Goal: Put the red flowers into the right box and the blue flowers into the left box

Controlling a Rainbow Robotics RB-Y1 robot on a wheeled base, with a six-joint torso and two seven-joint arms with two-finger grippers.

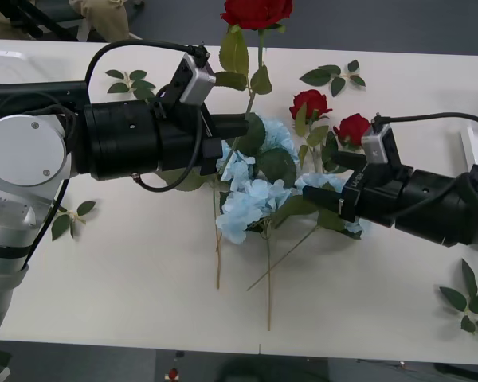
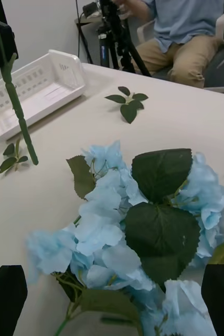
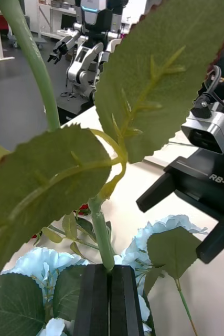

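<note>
My left gripper (image 1: 240,127) is shut on the green stem of a red flower (image 1: 256,11), which it holds up above the table; the black fingers (image 3: 96,299) pinch the stem (image 3: 102,239) below two big leaves. Two more red flowers (image 1: 310,102) lie on the table at the back right of the pile. The blue flowers (image 1: 245,203) lie in a heap at the table's middle. My right gripper (image 1: 331,181) hovers open just over the heap's right side, and the blue flowers (image 2: 112,210) sit ahead of its spread fingers (image 2: 4,299). The left box (image 2: 33,89) stands at the table's far left. An edge of the right box (image 1: 472,147) shows at the far right.
Loose green leaf sprigs lie about: one at the back left (image 1: 131,79), one at the back right (image 1: 334,76), one at the front right (image 1: 468,302), one by my left arm (image 1: 68,219). A person sits beyond the table's far side.
</note>
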